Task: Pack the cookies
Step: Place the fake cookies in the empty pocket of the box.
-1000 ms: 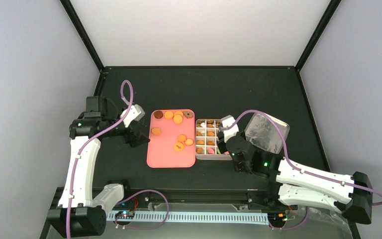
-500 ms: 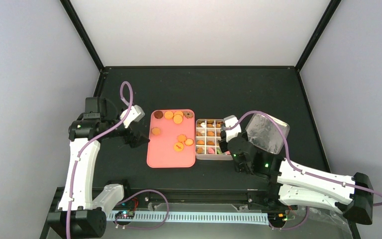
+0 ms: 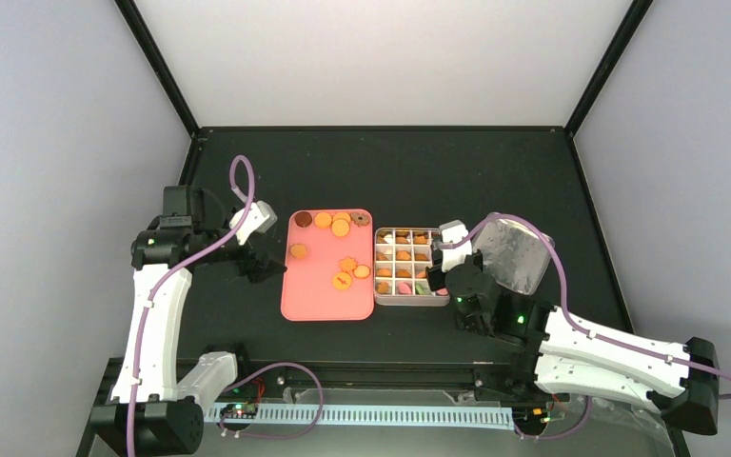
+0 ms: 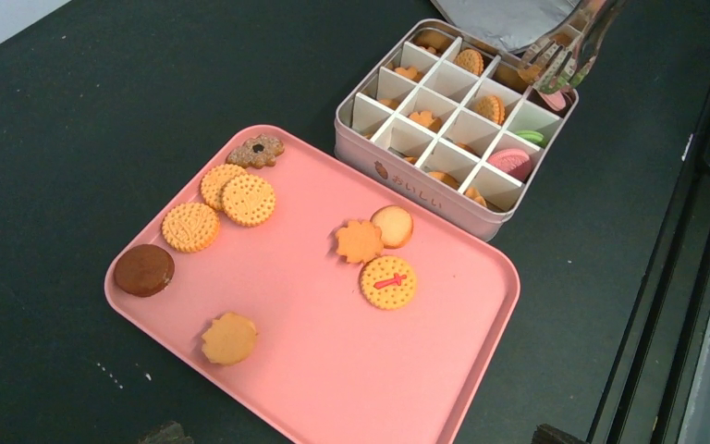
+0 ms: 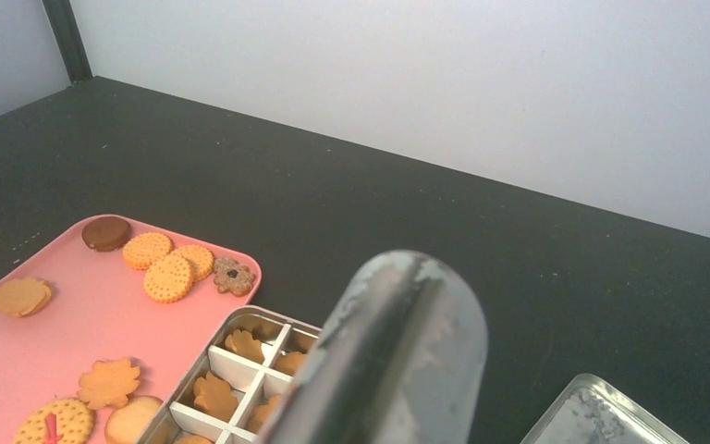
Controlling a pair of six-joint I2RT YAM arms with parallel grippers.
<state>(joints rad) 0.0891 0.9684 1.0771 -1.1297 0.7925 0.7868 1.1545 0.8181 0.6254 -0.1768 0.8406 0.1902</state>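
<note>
Several cookies (image 3: 341, 227), mostly orange and one dark brown, lie on a pink tray (image 3: 324, 300); they also show in the left wrist view (image 4: 248, 199). More cookies sit in the cells of a divided tin box (image 3: 409, 301) right of the tray. My right gripper (image 3: 444, 276) is shut on metal tongs (image 5: 397, 351), whose tips (image 4: 552, 74) hover over the box's near right corner, just above a pink cookie (image 4: 552, 97). I cannot tell if the tips hold it. My left gripper (image 3: 268, 268) is open and empty, just left of the tray.
The tin's silver lid (image 3: 509, 257) lies on the black table right of the box, close to my right wrist. The tray's edge (image 4: 351, 370) lies directly below my left gripper's camera. Black frame posts and pale walls bound the table.
My right arm has shifted to the right, carrying the tongs from over the box's right side to its right edge. My left arm has barely moved.
</note>
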